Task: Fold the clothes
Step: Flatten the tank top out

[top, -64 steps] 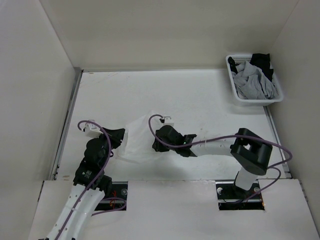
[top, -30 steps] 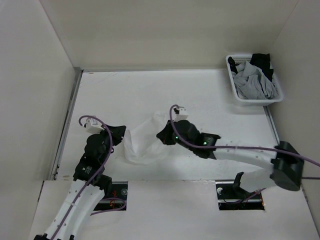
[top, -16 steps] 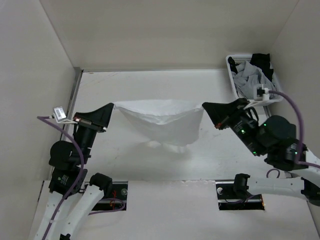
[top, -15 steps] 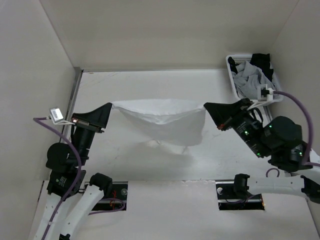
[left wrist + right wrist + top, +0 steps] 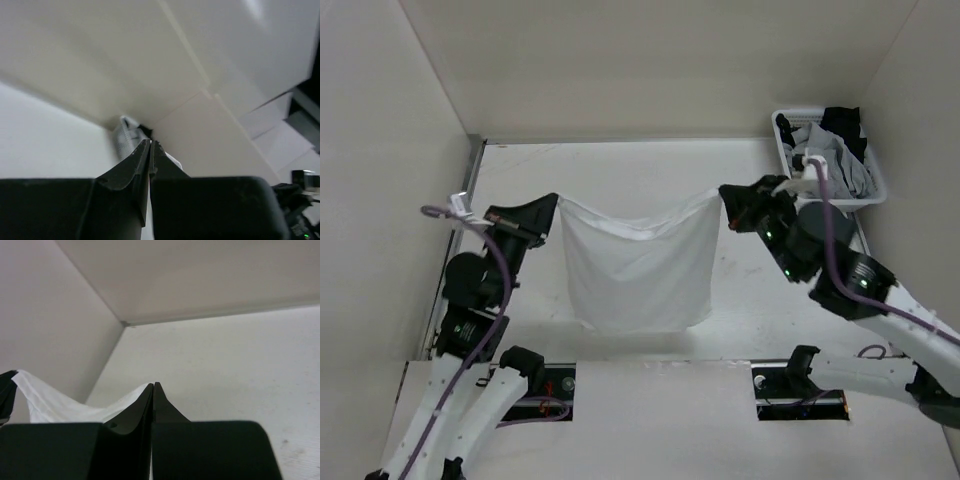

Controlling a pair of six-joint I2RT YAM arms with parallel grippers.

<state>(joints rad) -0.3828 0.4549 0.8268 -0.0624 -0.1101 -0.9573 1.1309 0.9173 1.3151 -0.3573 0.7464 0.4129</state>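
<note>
We see both arms raised off the white tabletop (image 5: 620,165) with their forearms reaching forward and inward. Each wrist is turned so that its fingers point toward the other arm. The left gripper (image 5: 554,203) is closed on one upper corner of the plain white garment (image 5: 638,270) of thin soft fabric. The right gripper (image 5: 724,193) is clamped on the opposite upper corner. In the left wrist view, the left gripper (image 5: 150,142) has its dark fingers pressed together, and we cannot make out any fabric there. In the right wrist view, the right gripper (image 5: 153,385) is likewise pinched tight. From it the white garment (image 5: 60,407) runs away to the left in a slack curve.

Between the two grippers the top edge sags a little in the middle. Below them the cloth hangs as a broad sheet with fairly straight side edges. The lower hem is near the front edge of the table, and we cannot tell whether it touches the surface.

Beyond both grippers, bare tabletop runs to the back wall. The side wall stands near the left gripper's outer side. Just outside the right gripper is a white plastic basket (image 5: 785,160), which holds crumpled grey garments (image 5: 830,172) and a black garment (image 5: 845,122).
</note>
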